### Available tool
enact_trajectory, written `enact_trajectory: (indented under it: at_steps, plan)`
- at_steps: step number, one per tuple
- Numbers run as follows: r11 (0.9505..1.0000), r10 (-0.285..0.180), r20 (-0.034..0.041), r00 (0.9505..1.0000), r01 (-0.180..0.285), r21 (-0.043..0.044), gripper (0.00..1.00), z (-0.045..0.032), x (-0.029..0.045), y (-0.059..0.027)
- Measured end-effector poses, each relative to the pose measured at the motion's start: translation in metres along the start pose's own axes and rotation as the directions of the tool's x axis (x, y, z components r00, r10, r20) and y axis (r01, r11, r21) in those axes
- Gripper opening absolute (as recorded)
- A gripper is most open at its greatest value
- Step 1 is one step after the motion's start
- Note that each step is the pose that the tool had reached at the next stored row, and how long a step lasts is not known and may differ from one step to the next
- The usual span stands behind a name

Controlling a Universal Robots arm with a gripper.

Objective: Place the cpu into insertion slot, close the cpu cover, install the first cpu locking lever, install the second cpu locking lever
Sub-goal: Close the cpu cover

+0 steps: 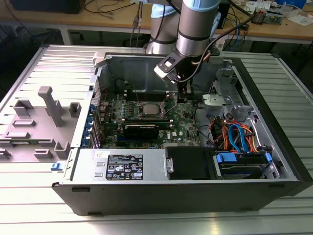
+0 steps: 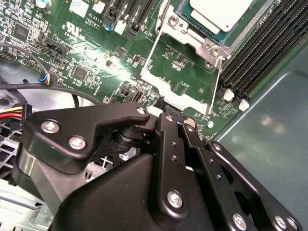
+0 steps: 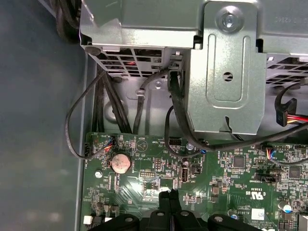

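The cpu [image 2: 219, 12] sits in the slot [image 1: 139, 109], with the cover [image 2: 190, 39] open. The hand [image 2: 168, 109], fingers narrow and nearly together, hangs low over the green board [image 3: 144, 190] just beside the slot

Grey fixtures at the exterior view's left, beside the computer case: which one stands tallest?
The T-topped post. It rises well above the low grey blocks around it.

The gripper [image 3: 168, 197], jaws together, hangs over the green board [image 3: 144, 190] near a coin battery [image 3: 120, 163].
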State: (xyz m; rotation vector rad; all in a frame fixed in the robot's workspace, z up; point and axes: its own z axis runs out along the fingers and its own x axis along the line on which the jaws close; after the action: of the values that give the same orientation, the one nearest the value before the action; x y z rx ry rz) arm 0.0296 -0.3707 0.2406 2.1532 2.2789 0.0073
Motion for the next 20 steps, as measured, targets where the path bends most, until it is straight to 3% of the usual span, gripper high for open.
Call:
enact_trajectory:
  at_steps: [3,5,20]
  plan:
    - [1.0000,0.000,0.0000,1.0000,0.000,0.0000,0.11,0.0000,0.0000,-0.0004]
    - [1.0000,0.000,0.0000,1.0000,0.000,0.0000,0.11,0.0006,0.0005,-0.0086]
    - [1.0000,0.000,-0.0002,1.0000,0.000,0.0044,0.11,0.0015,0.0006,-0.0130]
